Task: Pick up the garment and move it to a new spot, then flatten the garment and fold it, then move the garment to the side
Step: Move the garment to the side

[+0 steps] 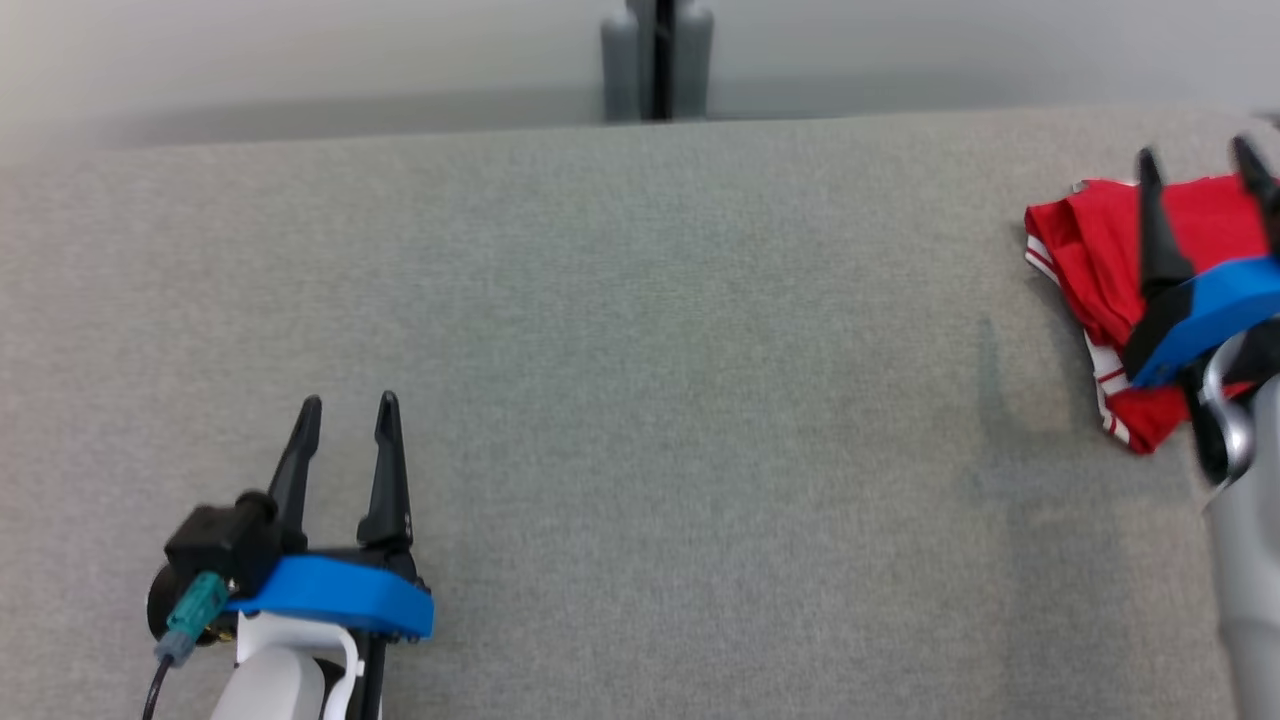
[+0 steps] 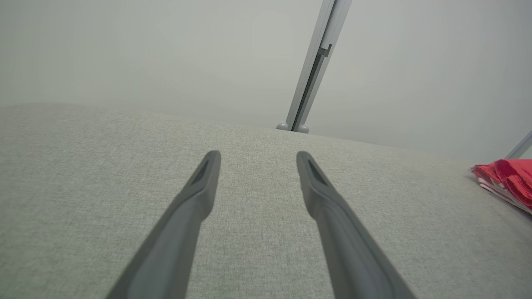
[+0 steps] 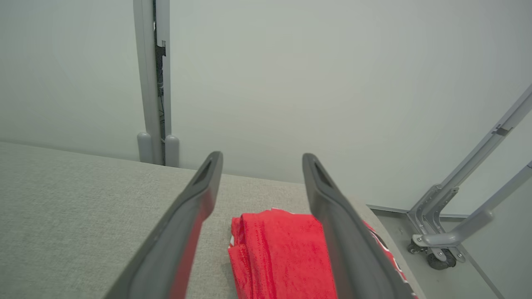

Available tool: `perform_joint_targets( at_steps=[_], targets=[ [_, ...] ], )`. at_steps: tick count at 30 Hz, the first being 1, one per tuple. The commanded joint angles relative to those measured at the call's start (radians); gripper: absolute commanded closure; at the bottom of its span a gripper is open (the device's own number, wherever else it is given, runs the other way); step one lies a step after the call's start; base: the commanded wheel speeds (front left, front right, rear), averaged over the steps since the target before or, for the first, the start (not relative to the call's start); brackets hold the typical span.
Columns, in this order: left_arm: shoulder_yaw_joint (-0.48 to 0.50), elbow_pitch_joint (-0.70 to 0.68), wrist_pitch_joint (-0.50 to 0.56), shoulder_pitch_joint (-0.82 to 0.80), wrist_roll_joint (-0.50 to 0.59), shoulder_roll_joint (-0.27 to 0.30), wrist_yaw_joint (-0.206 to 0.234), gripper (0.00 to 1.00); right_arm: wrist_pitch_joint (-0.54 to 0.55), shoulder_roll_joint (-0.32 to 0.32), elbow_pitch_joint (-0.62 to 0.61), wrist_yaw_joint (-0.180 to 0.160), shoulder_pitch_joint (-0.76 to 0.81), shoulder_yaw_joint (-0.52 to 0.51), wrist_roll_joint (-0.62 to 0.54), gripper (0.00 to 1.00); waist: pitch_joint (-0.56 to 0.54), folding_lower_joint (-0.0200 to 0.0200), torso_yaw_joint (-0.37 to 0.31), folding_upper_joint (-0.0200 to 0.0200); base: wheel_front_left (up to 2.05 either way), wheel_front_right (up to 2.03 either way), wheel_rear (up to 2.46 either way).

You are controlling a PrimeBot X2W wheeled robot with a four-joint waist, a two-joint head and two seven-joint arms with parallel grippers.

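A broad surface (image 1: 640, 420) covered in grey woven fabric takes up most of the head view, its far edge running straight in front of a plain pale grey wall (image 1: 300, 50). At the middle of that far edge a grey vertical post (image 1: 657, 60) with a dark slot down its centre rises against the wall, its two rounded feet just behind the surface. The folded red garment (image 1: 1090, 250) with thin white stripes along its hem lies as a compact bundle at the far right of the surface, close to the right edge. The right hand (image 1: 1195, 150) hangs over it with its two dark fingers spread wide and pinching nothing, and red cloth shows between them; whether they touch the cloth I cannot tell. The left hand (image 1: 350, 400) sits at the near left, well apart from the garment, fingers likewise spread over bare grey fabric. Beyond the right edge lie a grey floor (image 3: 401, 222) and slanting grey metal legs (image 3: 478, 216) with a small dark castor (image 3: 440, 259)
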Motion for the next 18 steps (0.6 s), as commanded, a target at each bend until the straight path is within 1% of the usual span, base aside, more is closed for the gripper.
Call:
perform_joint_targets(
  at_steps=[1, 7, 9, 15, 18],
  targets=[
    [0.007, 0.010, -0.005, 0.010, -0.008, -0.008, -0.002, 0.00, -0.015, 0.015, -0.006, 0.000, 0.037, 0.001, -0.001, 0.00, -0.026, 0.0001, -0.002, 0.0000, 0.00, 0.00, 0.00],
    [0.022, 0.067, -0.015, 0.058, -0.019, -0.027, 0.001, 0.00, -0.104, 0.120, -0.053, 0.000, 0.203, 0.005, -0.019, 0.00, -0.103, 0.0001, 0.042, 0.0000, 0.00, 0.00, 0.00],
    [0.035, 0.079, -0.018, 0.079, -0.023, -0.036, 0.009, 0.00, -0.127, 0.151, -0.072, 0.000, 0.263, 0.008, -0.027, 0.00, -0.120, 0.0001, 0.055, 0.0000, 0.00, 0.00, 0.00],
    [0.041, 0.098, -0.019, 0.141, -0.010, -0.058, 0.023, 0.00, -0.174, 0.202, -0.127, 0.000, 0.422, 0.034, -0.065, 0.00, -0.153, 0.0001, 0.079, 0.0000, 0.00, 0.00, 0.00],
    [0.041, 0.097, -0.019, 0.160, -0.004, -0.067, 0.025, 0.00, -0.188, 0.205, -0.147, 0.000, 0.487, 0.077, 0.002, 0.00, -0.163, 0.0001, 0.085, 0.0000, 0.00, 0.00, 0.00]
  ],
)
